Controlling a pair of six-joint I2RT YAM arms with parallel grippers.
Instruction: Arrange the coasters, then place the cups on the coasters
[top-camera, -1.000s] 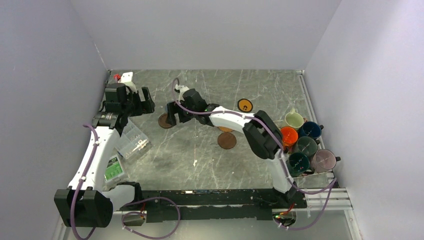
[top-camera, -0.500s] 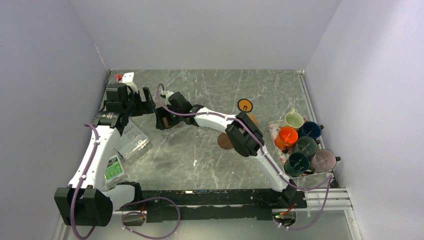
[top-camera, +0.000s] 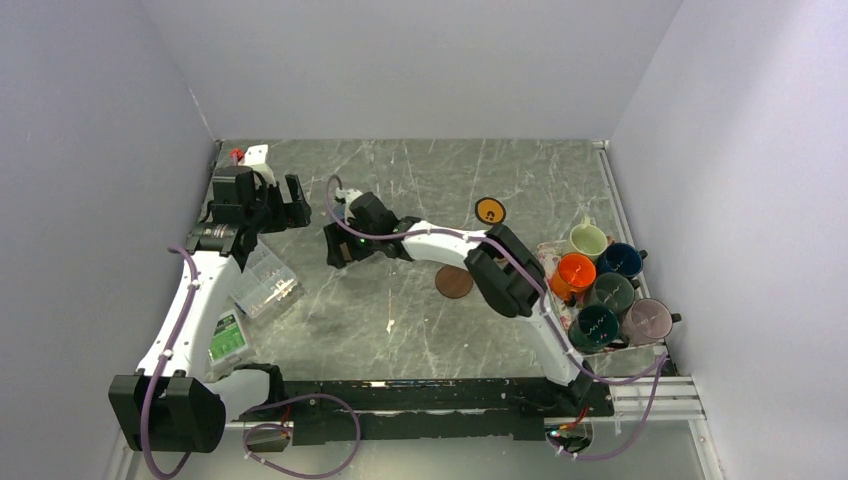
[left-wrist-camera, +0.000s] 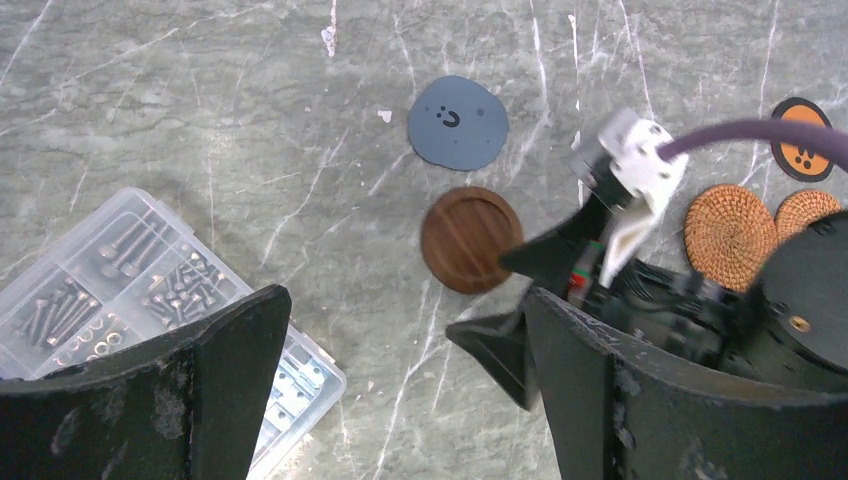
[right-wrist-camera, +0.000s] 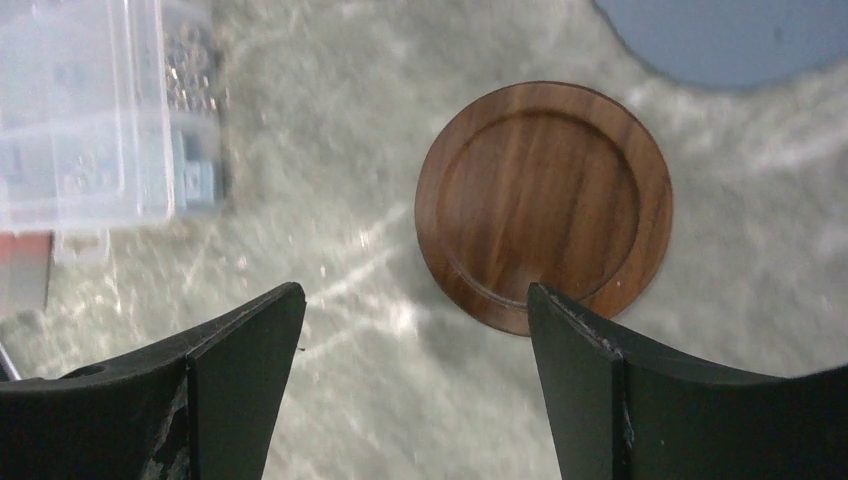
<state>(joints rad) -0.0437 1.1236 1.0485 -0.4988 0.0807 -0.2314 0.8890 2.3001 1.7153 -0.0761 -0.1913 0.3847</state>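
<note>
Our right gripper (right-wrist-camera: 412, 300) is down, released, at the dark brown coaster (right-wrist-camera: 543, 205), flat on the worktop (right-wrist-camera: 400, 420) just beside the blue-grey coaster (right-wrist-camera: 720, 35); our left gripper (left-wrist-camera: 405, 310) is released too. Descending this off-centre, we have a finger (right-wrist-camera: 640, 410) down at the rim and are skidding it sideways

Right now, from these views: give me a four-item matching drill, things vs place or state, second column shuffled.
Things
1. wooden coaster
2. blue-grey coaster
3. clear parts box
4. orange cup

Place or state
a. at the right edge of the table
b. holds screws in compartments
c. lies flat just ahead of the open right end effector
d. bears a small black mark on top

Pairs: 1-c, 2-d, 3-b, 4-a
</note>
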